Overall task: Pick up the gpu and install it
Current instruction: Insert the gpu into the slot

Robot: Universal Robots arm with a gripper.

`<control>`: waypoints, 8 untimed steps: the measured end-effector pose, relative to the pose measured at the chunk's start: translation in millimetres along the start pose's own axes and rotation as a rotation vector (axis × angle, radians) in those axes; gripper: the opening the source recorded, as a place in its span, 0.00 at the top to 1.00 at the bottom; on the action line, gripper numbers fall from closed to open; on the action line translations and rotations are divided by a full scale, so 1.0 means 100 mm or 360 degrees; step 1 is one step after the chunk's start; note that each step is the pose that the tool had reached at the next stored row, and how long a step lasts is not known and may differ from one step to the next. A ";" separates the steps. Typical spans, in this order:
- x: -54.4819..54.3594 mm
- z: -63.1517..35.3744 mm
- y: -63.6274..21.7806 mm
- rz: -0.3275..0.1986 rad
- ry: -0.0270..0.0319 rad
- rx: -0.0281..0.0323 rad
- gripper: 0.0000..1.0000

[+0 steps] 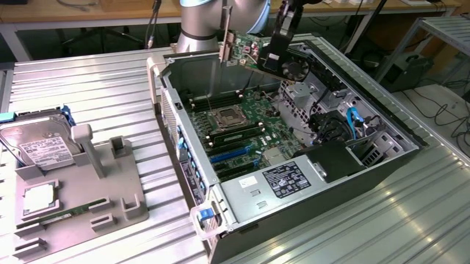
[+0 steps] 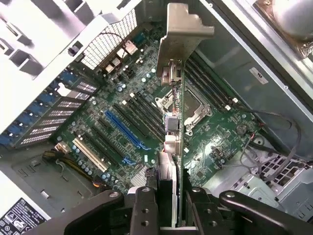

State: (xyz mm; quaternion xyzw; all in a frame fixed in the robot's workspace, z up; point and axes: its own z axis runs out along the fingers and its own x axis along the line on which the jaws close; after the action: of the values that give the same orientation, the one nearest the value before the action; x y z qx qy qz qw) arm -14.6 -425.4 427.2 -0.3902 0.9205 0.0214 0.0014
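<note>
The pincer [image 2: 170,197] is pinching the gpu [image 1: 248,48]. Its two black fingers [image 2: 144,208] are pressed on the card's flat faces, near the end that carries a small round black fan [image 1: 295,69].

The card stands on edge in the air, over the far end of the open computer case [image 1: 323,220] and clear of the boards below. Its long axis runs from the exterior view's left to right and dips towards the right. The silvery metal bracket [image 2: 188,29] is at the left end, away from the pincer, and the fan end is at the right. From the wrist view the card is seen edge-on, a thin green line above the motherboard [image 1: 250,124].

The case lies on its side with the cover off, a box of dark and grey sheet metal. Inside it are:
- the green motherboard, with a square metal-framed processor socket [image 1: 224,117];
- long blue and black card slots [image 1: 231,153] side by side;
- a grey power supply [image 1: 272,184] with a black label;
- blue cables [image 1: 353,124] by the drive bay.

The case rests on a ribbed, shiny metal bench [image 1: 96,82]. To the exterior view's left, well apart from the case, sits a grey plastic fixture [image 1: 110,192] with upright posts. It holds a boxy silver hard drive [image 1: 37,146] with a white label, and a narrow green memory stick [image 1: 70,212] lying flat.
</note>
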 end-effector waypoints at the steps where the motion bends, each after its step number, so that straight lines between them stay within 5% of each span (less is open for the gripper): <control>1: 0.00 0.003 0.002 -0.0112 0.00043 -0.00022 0.73; 3: 0.01 0.009 0.006 -0.0269 0.00104 -0.00052 0.73; 8: 0.01 0.011 0.008 -0.0335 0.00128 -0.00065 0.73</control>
State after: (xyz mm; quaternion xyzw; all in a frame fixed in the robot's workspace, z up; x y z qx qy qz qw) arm -15.8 -425.4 426.1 -0.4847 0.8744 0.0215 -0.0008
